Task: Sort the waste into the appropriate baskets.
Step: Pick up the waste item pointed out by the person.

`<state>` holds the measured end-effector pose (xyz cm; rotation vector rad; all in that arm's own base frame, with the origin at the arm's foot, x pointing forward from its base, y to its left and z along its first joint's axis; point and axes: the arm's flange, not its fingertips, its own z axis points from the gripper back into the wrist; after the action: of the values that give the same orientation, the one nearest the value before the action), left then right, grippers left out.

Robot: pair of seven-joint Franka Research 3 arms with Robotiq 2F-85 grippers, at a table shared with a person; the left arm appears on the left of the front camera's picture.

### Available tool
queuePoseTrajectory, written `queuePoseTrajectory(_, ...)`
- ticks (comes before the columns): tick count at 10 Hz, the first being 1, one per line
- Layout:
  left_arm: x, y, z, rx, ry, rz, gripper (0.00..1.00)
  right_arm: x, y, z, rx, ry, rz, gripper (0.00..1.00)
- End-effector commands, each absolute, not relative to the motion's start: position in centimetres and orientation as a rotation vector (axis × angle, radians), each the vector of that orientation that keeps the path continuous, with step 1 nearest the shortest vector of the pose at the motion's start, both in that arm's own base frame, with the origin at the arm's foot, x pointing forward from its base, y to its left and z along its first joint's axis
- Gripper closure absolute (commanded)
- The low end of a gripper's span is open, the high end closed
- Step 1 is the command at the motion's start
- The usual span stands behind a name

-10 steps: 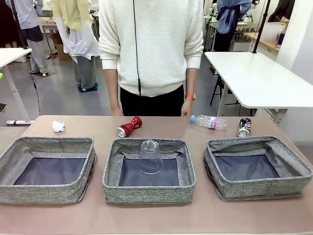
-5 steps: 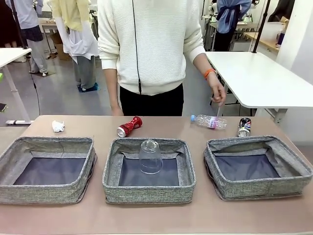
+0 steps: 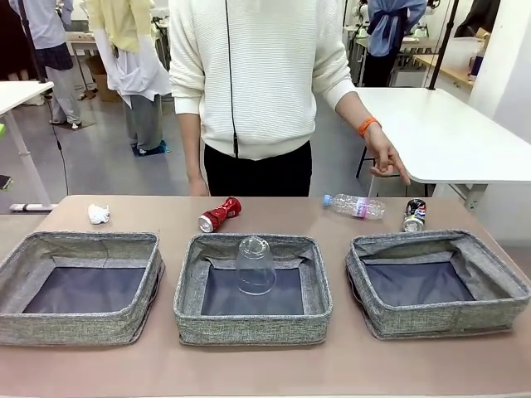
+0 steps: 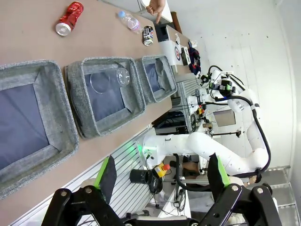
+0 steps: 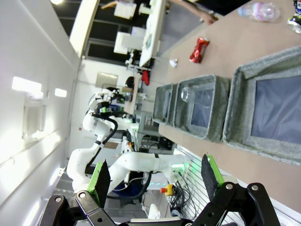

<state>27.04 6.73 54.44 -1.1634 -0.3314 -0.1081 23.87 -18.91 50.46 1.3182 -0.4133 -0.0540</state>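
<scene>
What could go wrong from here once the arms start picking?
1. The person's hand hangs at the far side, close to the clear bottle and dark crushed can; a reach there risks contact.
2. The red soda can and the bottle lie on their sides; a nudge could roll them away.

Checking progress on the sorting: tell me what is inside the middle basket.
One clear plastic cup, upside down, near the back wall of the middle basket. The visible floor is otherwise bare; the near wall hides its front strip.
</scene>
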Motion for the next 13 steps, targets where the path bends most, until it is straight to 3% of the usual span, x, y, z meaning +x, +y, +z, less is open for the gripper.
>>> queuePoseTrajectory(1, 26.8, 7.0, 54.5, -1.17, -0.333, -0.118, 0.0, 23.9, -18.9, 50.6, 1.322, -0.432, -0.03, 0.0)
queuePoseTrajectory(4, 26.8, 7.0, 54.5, -1.17, -0.333, -0.118, 0.0, 23.9, -18.9, 50.5, 1.318, -0.413, -0.054, 0.0)
queuePoseTrajectory(5, 26.8, 7.0, 54.5, -1.17, -0.333, -0.118, 0.0, 26.8, -17.4, 50.3, 1.147, -0.506, 0.02, 0.0)
queuePoseTrajectory(9, 26.8, 7.0, 54.5, -1.17, -0.333, -0.118, 0.0, 41.2, -10.2, 47.2, 0.378, -0.25, 0.049, 0.0)
queuePoseTrajectory(11, 26.8, 7.0, 54.5, -1.17, -0.333, -0.118, 0.0, 43.1, -9.7, 46.1, 0.277, -0.281, 0.058, 0.0)
queuePoseTrajectory(12, 26.8, 7.0, 54.5, -1.17, -0.333, -0.118, 0.0, 41.5, -10.2, 46.9, 0.345, -0.282, 0.058, 0.0)
queuePoseTrajectory(13, 26.8, 7.0, 54.5, -1.17, -0.333, -0.118, 0.0, 43.1, -8.3, 46.0, 0.354, -0.345, 0.098, 0.0)
